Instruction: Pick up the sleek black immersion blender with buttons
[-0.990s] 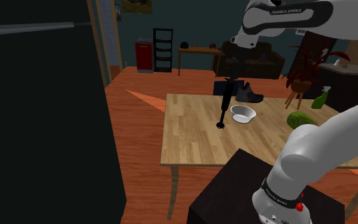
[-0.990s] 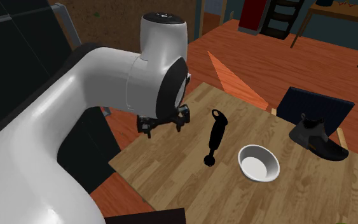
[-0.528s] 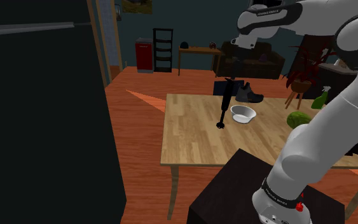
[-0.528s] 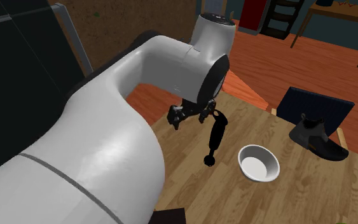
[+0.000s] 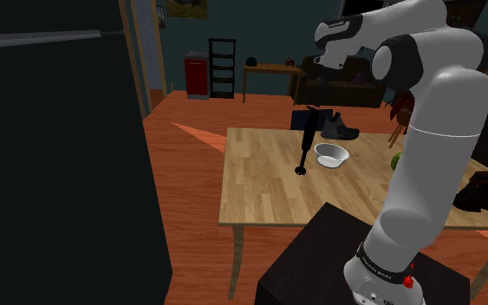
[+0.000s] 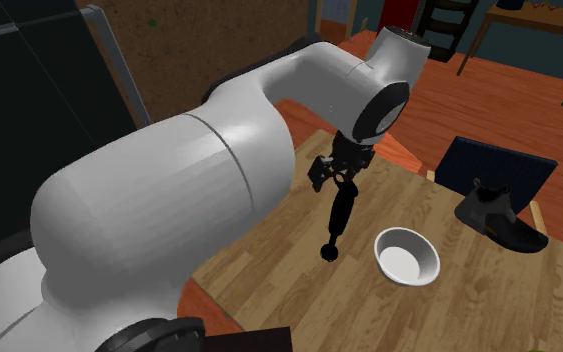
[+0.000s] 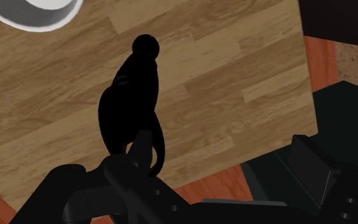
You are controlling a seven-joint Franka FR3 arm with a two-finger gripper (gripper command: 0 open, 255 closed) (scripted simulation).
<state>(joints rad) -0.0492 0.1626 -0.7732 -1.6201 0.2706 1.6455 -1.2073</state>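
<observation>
Hand (image 6: 336,176) at standing blender (image 6: 337,224) top, wooden table (image 6: 269,275)

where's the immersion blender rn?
The black immersion blender is on the wooden table, just left of the white bowl in the shoulder view. In the second exterior view the hand is at its upper end.

Bare table (image 5: 268,191) planks on the shoulder view's left of the immersion blender (image 5: 304,146): free for a sideways pass. Blocked on the opposite side by a white bowl (image 5: 332,155), just beside the blender's foot yet apart from it. Behind, near the far table edge: a black boot (image 5: 341,128) against a dark upright panel (image 6: 491,170). Directly over the blender's top: occupied by the gripper (image 6: 336,178), fingers apart.
</observation>
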